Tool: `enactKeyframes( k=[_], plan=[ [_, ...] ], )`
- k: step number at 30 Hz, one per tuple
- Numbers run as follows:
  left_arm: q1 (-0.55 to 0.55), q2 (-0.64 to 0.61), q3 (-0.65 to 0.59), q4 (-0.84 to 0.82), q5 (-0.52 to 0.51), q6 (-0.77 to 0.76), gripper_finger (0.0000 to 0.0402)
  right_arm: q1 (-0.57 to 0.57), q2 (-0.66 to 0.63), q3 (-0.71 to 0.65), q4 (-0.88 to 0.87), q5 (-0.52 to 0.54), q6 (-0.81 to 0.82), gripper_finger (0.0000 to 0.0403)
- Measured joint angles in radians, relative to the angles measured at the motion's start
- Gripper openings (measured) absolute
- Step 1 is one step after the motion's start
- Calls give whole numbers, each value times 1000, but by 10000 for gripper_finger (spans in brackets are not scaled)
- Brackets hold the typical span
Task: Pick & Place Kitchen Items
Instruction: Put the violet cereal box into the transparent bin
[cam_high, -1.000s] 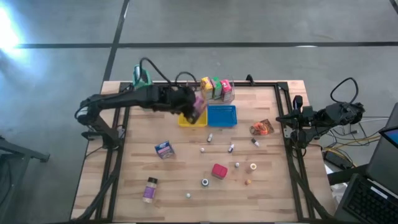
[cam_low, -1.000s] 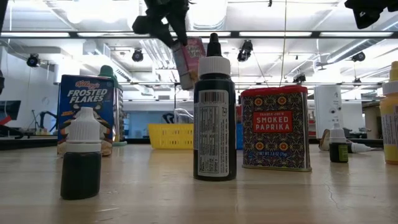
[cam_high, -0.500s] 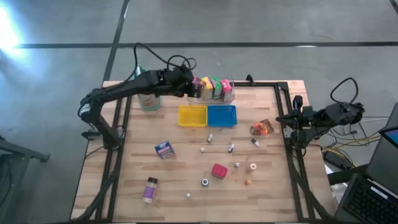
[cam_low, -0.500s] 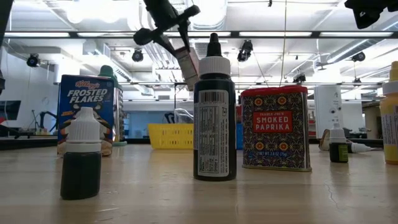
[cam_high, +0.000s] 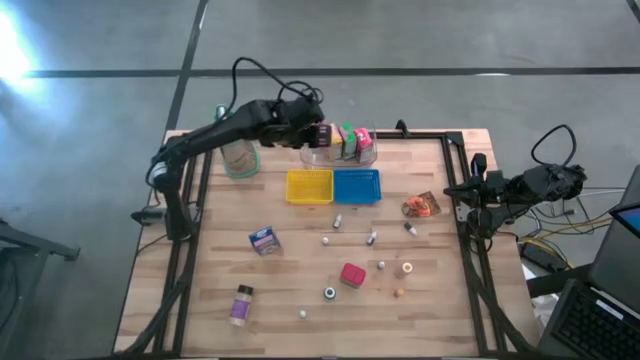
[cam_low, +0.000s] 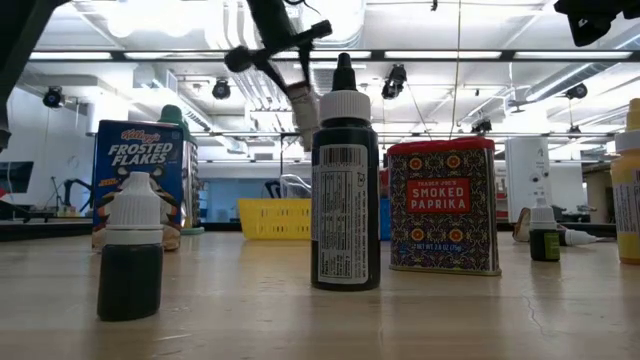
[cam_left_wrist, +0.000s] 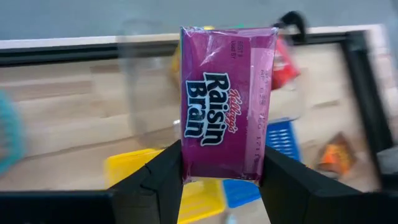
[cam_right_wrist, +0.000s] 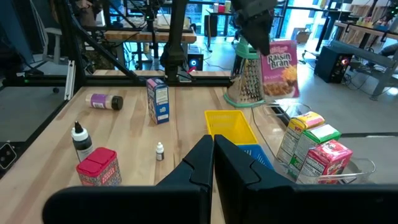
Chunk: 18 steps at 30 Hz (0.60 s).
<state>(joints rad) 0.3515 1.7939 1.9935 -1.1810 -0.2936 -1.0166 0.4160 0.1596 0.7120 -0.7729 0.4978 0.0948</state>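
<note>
The left gripper pinched a purple Raisin Bran carton aloft at the table's far edge, apparently to add it to the cartons standing in the clear bin. At the right edge, the right gripper waited, fingers pressed together.

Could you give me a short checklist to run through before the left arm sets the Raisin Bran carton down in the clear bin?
1. Grip: the left gripper has the Raisin Bran carton clamped between both fingers: ok.
2. Position: in the high view the carton hangs at the clear bin's left end: ok.
3. Free space: the yellow carton, green carton and pink carton fill one end; room beside them: cannot tell.
4. Carton attitude: it hangs tilted in the right wrist view: not ok for an upright placement.
5. Right gripper: shut, waiting at the table's right edge, away from the bin: ok.
</note>
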Motion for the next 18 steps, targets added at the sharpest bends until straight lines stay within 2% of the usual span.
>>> enactKeyframes(
  k=[2, 6, 18],
  plan=[
    [-3, 3, 33, -75, -48, -8, 180, 0, 0, 0, 0, 0, 1, 8],
    [-8, -2, 51, -96, -146, -35, 180, 0, 0, 0, 0, 0, 1, 8],
    [-9, 9, 42, -22, -153, -33, 183, 0, 0, 0, 0, 0, 0, 8]
  ],
)
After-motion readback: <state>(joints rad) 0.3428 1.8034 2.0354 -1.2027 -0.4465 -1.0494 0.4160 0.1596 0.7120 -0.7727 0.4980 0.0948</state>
